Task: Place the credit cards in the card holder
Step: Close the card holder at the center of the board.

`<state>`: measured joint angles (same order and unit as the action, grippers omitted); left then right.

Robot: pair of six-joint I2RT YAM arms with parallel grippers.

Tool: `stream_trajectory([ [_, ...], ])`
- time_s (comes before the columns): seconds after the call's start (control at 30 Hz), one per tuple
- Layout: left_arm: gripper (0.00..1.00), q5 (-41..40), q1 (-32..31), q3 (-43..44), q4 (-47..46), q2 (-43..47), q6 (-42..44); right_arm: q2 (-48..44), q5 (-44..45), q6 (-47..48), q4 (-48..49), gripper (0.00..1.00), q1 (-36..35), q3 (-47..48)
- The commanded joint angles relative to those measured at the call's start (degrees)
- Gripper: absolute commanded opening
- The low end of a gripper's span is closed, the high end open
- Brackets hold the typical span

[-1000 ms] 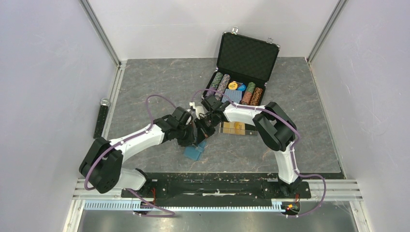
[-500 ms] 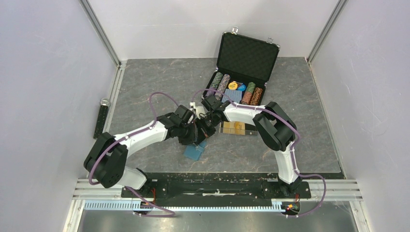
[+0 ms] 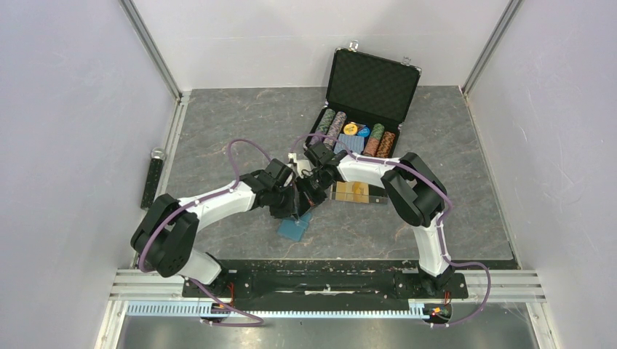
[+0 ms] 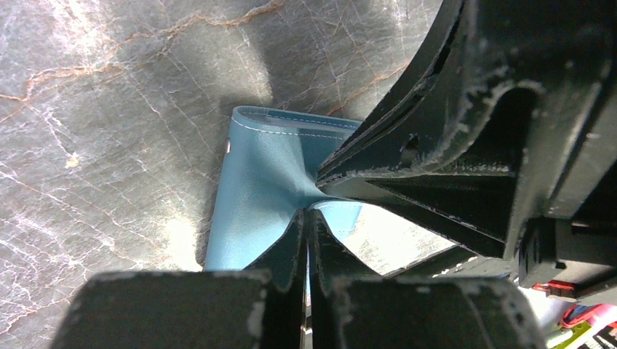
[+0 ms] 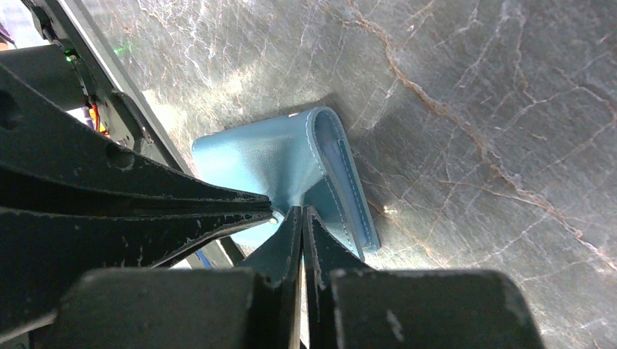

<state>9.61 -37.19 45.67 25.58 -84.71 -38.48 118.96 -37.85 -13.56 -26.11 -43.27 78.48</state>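
Overhead view, dial centred on the tabletop (image 3: 218, 123), a grey veined slab. A black case (image 3: 372, 80) stands open at 1 o'clock, its lid upright and rows of striped poker chips (image 3: 356, 138) in its tray.

My left arm (image 3: 218, 203) rises from its base at 7 o'clock, elbow low, forearm stretched toward 2 o'clock. My right arm (image 3: 411, 189) rises from 5 o'clock, folds sharply at the elbow and reaches back toward 9 o'clock, so that both wrists meet near the centre.

The card holder (image 3: 295, 229), teal-blue, hangs beneath the two wrists, just to the 6 o'clock side of centre, one end on the tabletop.

The credit cards (image 3: 354, 193), of which the gold one is plainest, lie flat at 2 o'clock from the holder, just beside my right forearm.

My left end effector (image 4: 306, 218) is clenched on one leaf of the holder. My right end effector (image 5: 298, 214) is clenched likewise on the facing leaf, and the leather folds between them.
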Motion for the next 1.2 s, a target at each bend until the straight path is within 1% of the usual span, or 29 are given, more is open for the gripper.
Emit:
stream_trajectory([
  [0.0, 0.02, -0.73, 0.45, -1.31, -0.45, -1.36, 0.64, -0.42, 3.79, 5.35, -1.35, 0.0, -1.17, 1.63],
  [0.27, 0.02, -0.47, 0.41, -2.87, -1.41, -1.12, 0.15, -5.21, 1.13, 5.49, -0.47, 0.0, -1.16, 1.36],
  [0.53, 0.02, -0.55, 0.45, -3.13, -1.49, -0.56, -0.03, -8.7, -0.82, 5.33, -0.14, 0.0, -1.53, -3.55],
  [0.73, 0.02, -0.16, 0.41, -3.13, -2.02, 0.02, -0.37, -7.08, -1.98, 5.49, 0.54, 0.0, -2.97, -5.22],
  [0.87, 0.05, 0.23, 0.45, -3.04, -2.12, 0.3, -0.53, -5.19, -0.48, 5.34, 0.52, 0.0, -3.89, -4.41],
  [1.17, 0.05, 0.56, 0.36, -3.95, -2.72, 1.69, -0.72, -3.56, 0.23, 4.73, 0.17, 0.0, -4.63, -3.2],
])
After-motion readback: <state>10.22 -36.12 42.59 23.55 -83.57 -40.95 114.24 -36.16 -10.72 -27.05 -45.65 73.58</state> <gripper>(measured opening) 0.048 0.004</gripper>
